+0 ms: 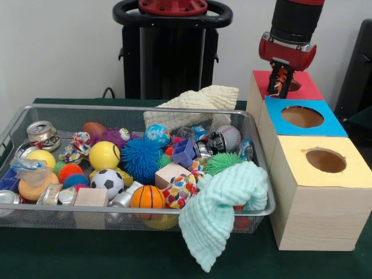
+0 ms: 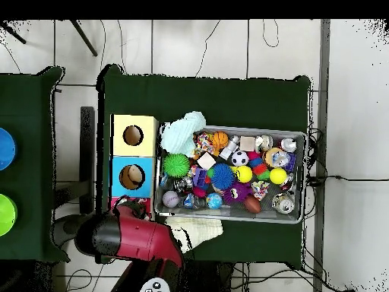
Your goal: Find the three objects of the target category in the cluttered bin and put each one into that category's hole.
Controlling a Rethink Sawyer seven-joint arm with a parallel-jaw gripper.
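**A:** Where is the gripper in the front view?

**B:** The gripper (image 1: 281, 81) is at the upper right of the frame, clenched on an orange black-striped toy (image 1: 281, 77) beside the hole (image 1: 293, 85) in the red-topped box (image 1: 302, 90). The toy hangs upright, long axis vertical, lower end toward the box top.

**A:** How would it handle?

**B:** Probably light, soft and squashy; a pinch across its middle should hold.

**A:** And the bin?

**B:** The cluttered bin (image 1: 35, 108) fills the left and centre, heaped with balls, cans and cloths. I cannot pick out the other plush animals there.

**A:** The overhead view?

**B:** The red arm (image 2: 133, 236) reaches in from the lower left and covers the red box, hiding gripper and toy. The bin (image 2: 228, 217) lies at centre right.
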